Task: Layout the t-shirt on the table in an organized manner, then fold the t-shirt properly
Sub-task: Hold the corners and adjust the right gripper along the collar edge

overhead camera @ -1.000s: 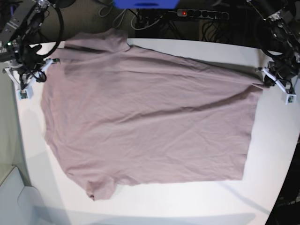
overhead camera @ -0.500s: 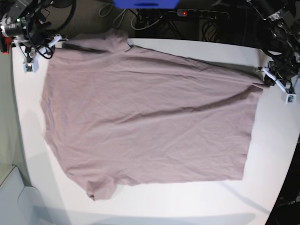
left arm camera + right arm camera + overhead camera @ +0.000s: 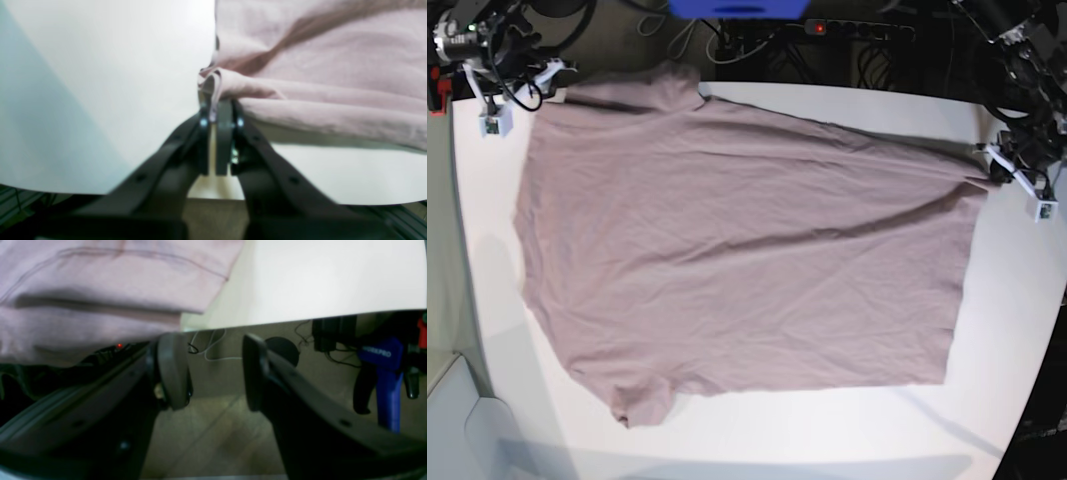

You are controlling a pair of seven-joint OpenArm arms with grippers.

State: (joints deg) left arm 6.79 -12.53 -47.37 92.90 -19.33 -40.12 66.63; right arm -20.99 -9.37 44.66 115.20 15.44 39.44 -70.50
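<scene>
Beyond the far edge of the worktop (image 3: 1017, 330), a black power strip (image 3: 852, 30) with a lit red switch lies on the dark floor among loose cables (image 3: 757, 45). A blue object (image 3: 739, 8) sits at the top edge of the base view. In the right wrist view, a blue clamp (image 3: 383, 373) with a black handle stands below the edge, beside a thin white cord (image 3: 213, 350) on the tan floor (image 3: 213, 440).

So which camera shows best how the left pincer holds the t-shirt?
The left wrist view: the left pincer is shut on the t-shirt hem, close up. The base view shows it small at the shirt's corner. The right wrist view shows only the open right pincer.
</scene>
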